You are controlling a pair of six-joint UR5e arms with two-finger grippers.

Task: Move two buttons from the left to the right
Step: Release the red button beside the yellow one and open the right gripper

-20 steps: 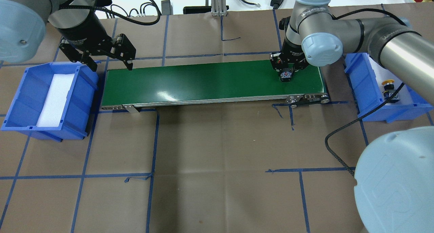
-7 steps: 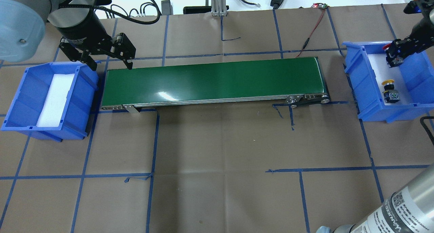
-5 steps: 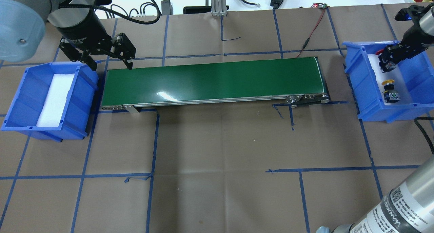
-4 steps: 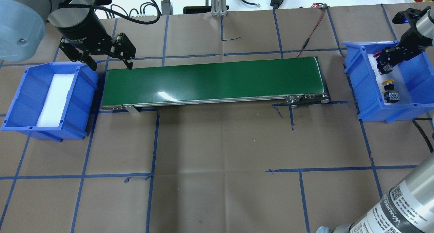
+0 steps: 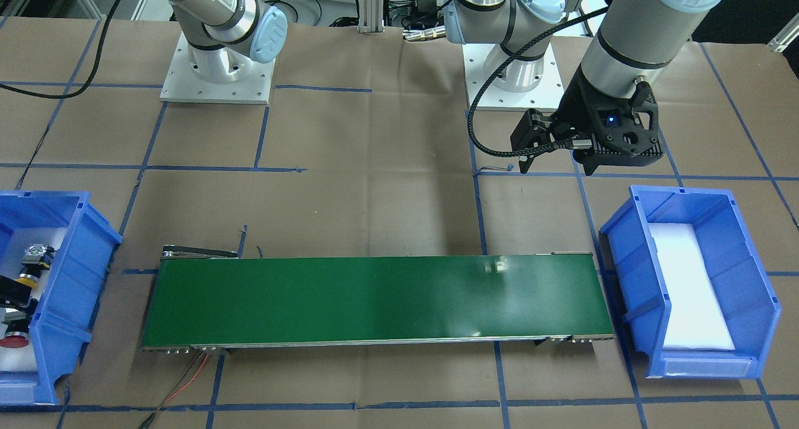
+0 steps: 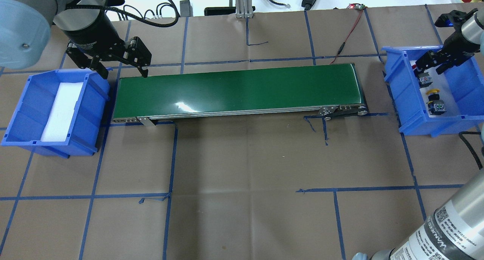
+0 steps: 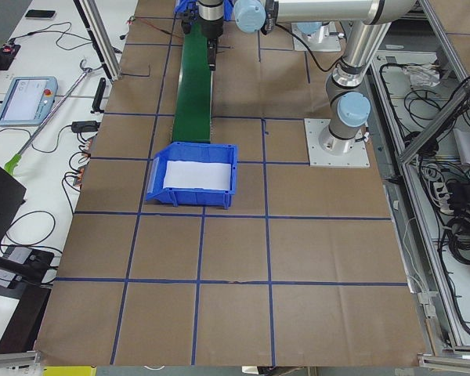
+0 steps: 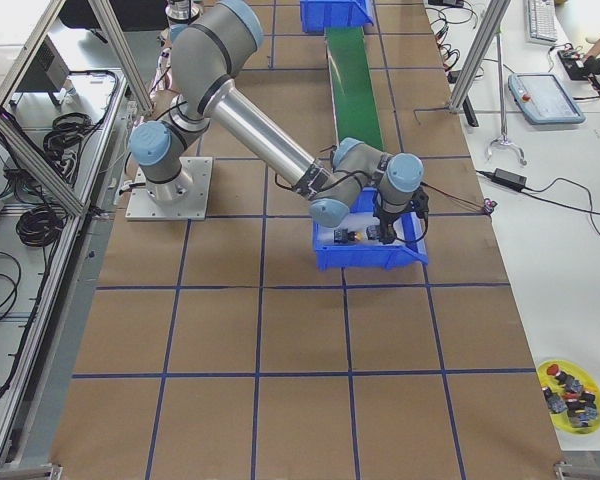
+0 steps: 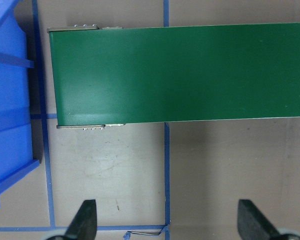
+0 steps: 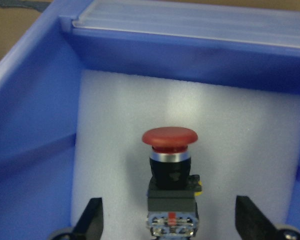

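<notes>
Red button [image 10: 169, 175]: on the white foam in the right bin [image 6: 406, 101], toward the bin's far end. It seems to lie on its side (the wrist view is steep, so I can't be sure). Its long axis runs from the grey terminal block to the mushroom cap. The cap points away from the robot, at the bin's end wall.

Yellow button [image 6: 434, 99]: same bin, same foam, just beside the red one on the robot's side, not touching it.

Right claw [image 10: 167, 212]: spread, straddling the red button's block. One of its fingers [image 10: 92, 215] shows on each side with foam visible between finger and button, so it pinches nothing. The button's long axis lies along the gap between the fingers, with the cap ahead of the claw.

Judgement: the delivery looks done, and what remains is a clean retreat. The claw should back straight out along its own approach line, since any sideways drift could knock the block.

Left claw [image 9: 166, 210]: spread and holding nothing. It hangs over the bench [image 6: 245, 176] at the left end of the conveyor belt [image 6: 234, 89], beside the left bin [image 6: 22, 112], well apart from both buttons.
</notes>
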